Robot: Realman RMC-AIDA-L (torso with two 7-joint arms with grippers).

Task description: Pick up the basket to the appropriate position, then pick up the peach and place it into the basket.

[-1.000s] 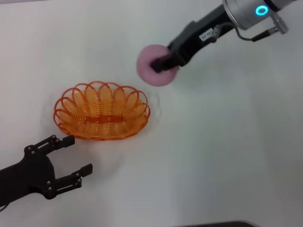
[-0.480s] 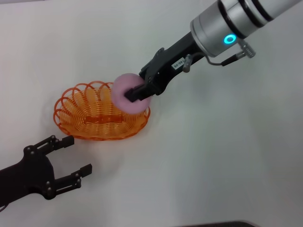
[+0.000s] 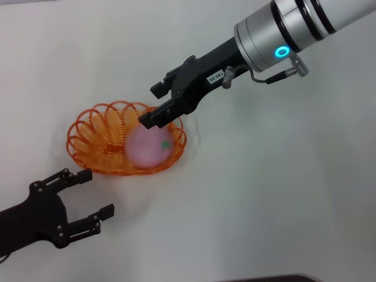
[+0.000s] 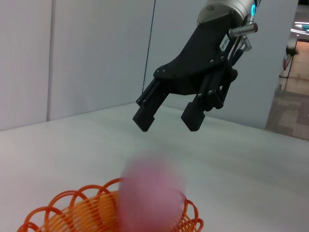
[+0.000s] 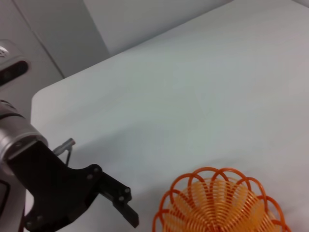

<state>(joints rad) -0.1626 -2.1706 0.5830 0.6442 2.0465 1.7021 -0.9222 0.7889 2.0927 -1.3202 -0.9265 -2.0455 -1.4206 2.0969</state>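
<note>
The orange basket (image 3: pixel 94 141) sits on the white table, left of centre. The pink peach (image 3: pixel 150 147) with its green leaf mark is in the basket's right end, blurred in the left wrist view (image 4: pixel 152 193) above the basket (image 4: pixel 72 212). My right gripper (image 3: pixel 154 106) is open and empty just above the basket's right rim; it also shows in the left wrist view (image 4: pixel 166 116). My left gripper (image 3: pixel 94 197) is open and empty near the table's front left, apart from the basket. The right wrist view shows the basket (image 5: pixel 222 203) and the left gripper (image 5: pixel 126 208).
The white table (image 3: pixel 282 194) spreads to the right and front of the basket. A dark edge (image 3: pixel 270 278) runs along the table's front.
My right gripper carried the peach left and down over the basket, then opened. The peach dropped into the basket's right end. The left arm has not moved.
</note>
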